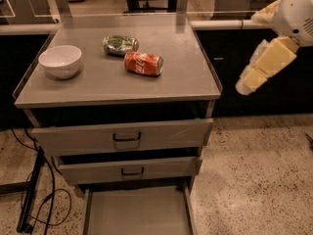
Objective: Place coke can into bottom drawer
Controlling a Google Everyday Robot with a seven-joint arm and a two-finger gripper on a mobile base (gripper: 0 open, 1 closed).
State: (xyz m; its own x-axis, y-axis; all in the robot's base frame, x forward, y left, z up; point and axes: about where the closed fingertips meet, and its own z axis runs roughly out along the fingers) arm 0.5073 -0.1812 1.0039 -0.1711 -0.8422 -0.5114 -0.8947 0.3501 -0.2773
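Note:
The coke can is red-orange and lies on its side on the grey cabinet top, near the middle. The bottom drawer is pulled out at the foot of the cabinet, a flat grey tray with nothing in it. My gripper hangs in the air to the right of the cabinet, beyond its right edge and well higher than the top. It is well apart from the can and holds nothing that I can see.
A green-silver can lies just behind the coke can. A white bowl stands at the left of the top. Two handled drawers sit slightly open above the bottom one. Cables trail on the floor at the left.

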